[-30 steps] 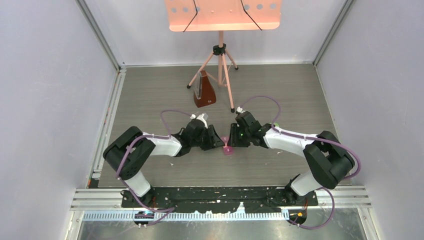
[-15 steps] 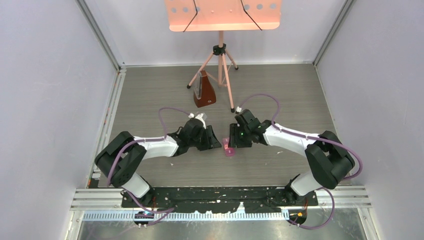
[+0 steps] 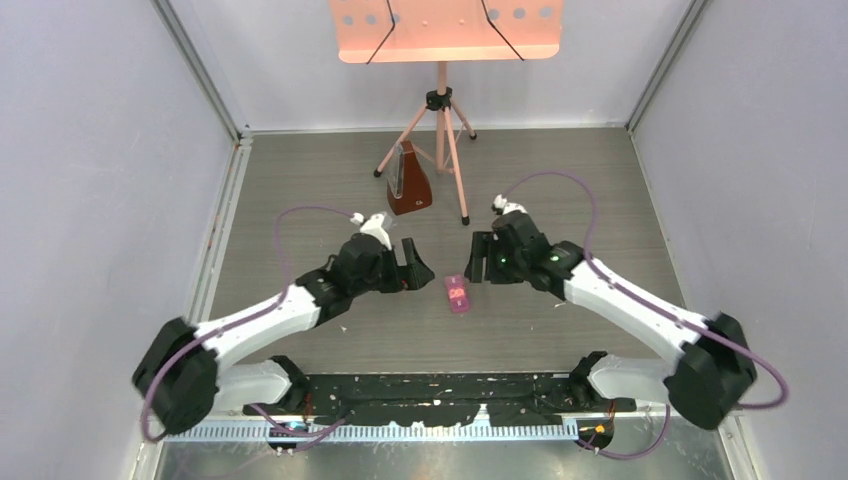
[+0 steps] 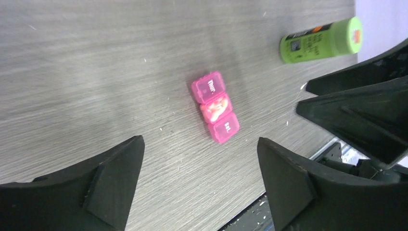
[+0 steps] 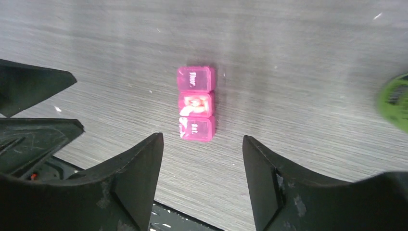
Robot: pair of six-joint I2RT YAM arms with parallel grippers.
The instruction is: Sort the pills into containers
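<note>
We see the pink box (image 4: 215, 107) lying flat on the bench (image 4: 96, 72), with orange pills (image 4: 213, 110) showing in its middle compartment and lettered lids on the two end ones. Our left tool (image 4: 199, 144) and right tool (image 5: 202, 140) flank it, each spread wide, holding nothing and clear of the box. A green bottle (image 4: 321, 40) stands upright farther off on the bench.
</note>
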